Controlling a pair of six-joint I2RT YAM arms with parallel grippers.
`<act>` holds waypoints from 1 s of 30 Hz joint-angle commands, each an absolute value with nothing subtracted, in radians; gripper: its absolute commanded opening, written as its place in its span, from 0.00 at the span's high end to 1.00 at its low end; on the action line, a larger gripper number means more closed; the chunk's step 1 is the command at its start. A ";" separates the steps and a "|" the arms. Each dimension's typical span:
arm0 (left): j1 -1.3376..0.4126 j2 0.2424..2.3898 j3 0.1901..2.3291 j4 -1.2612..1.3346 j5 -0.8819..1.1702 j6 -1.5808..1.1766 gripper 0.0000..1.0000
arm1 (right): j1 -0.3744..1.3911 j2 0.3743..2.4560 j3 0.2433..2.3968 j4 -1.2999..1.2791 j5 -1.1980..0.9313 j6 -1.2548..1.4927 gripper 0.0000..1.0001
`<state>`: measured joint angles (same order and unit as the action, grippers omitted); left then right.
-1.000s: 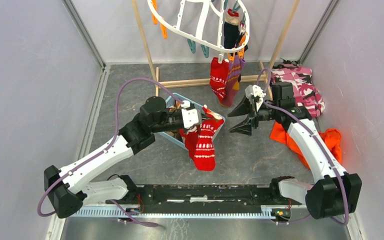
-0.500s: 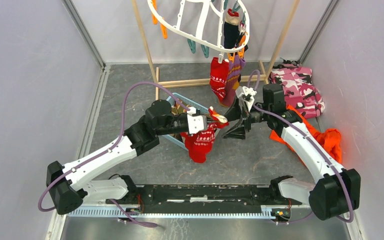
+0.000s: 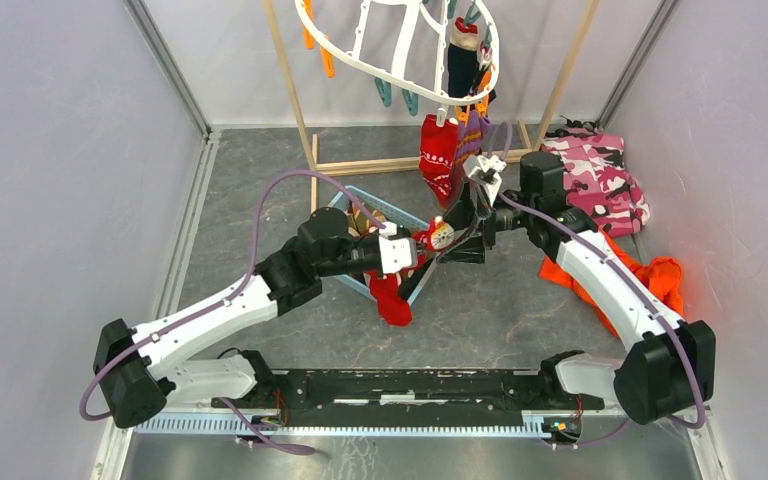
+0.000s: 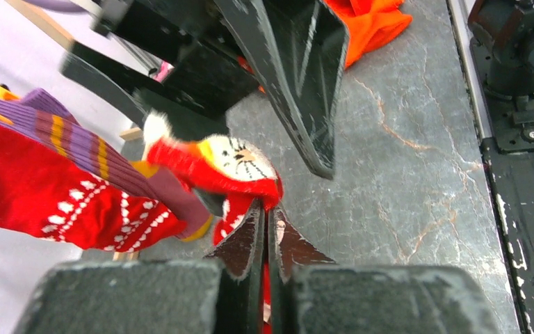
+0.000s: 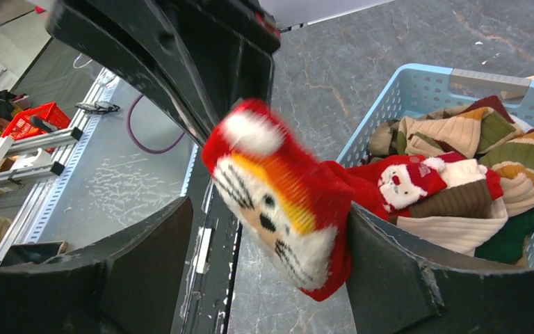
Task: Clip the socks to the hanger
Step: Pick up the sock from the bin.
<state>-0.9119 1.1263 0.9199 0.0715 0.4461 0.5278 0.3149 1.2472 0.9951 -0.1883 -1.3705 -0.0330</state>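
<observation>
My left gripper (image 3: 415, 256) is shut on a red sock with white patterns (image 3: 392, 300), which hangs below it over the basket's near corner. The sock's upper end, with a white and orange face (image 3: 439, 236), sticks out to the right. My right gripper (image 3: 444, 250) is open, its jaws either side of that end; in the right wrist view the sock (image 5: 285, 195) sits between the wide-apart fingers (image 5: 389, 271), against the right one. The white oval hanger (image 3: 360, 50) hangs at the top, with a red sock (image 3: 438, 160), a purple striped sock (image 3: 472, 140) and a navy sock (image 3: 460, 65) clipped to it.
A light blue basket (image 5: 417, 97) holds several more socks, under my left arm. The wooden pole rack (image 3: 290, 80) carries the hanger. A pink camouflage garment (image 3: 600, 170) and an orange cloth (image 3: 660, 280) lie at the right.
My left gripper has lowered the red sock slightly. My right gripper has swung left until its open jaws straddle the sock's upper end.
</observation>
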 commanded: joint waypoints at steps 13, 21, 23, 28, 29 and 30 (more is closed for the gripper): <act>-0.916 1.065 0.791 0.253 0.316 0.414 0.98 | 0.312 1.264 1.043 -0.169 -1.376 -0.045 0.42; -0.916 1.036 0.758 0.309 0.278 0.334 0.98 | 0.306 1.255 1.042 -0.220 -1.335 -0.111 0.53; -0.916 1.032 0.757 0.313 0.271 0.318 0.98 | 0.303 1.253 1.044 -0.224 -1.333 -0.118 0.60; -0.916 1.026 0.753 0.309 0.260 0.279 0.98 | 0.297 1.249 1.057 -0.241 -1.336 -0.146 0.89; -0.916 1.027 0.753 0.306 0.255 0.266 0.98 | 0.297 1.247 1.063 -0.260 -1.333 -0.163 0.94; -0.916 1.028 0.755 0.302 0.248 0.252 0.98 | 0.296 1.249 1.080 -0.298 -1.324 -0.201 0.97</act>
<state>-0.9119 1.0538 0.7555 0.2493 0.2810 0.3374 0.3023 1.2602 1.0195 -0.2386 -1.3418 -0.1230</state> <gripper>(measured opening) 0.040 0.092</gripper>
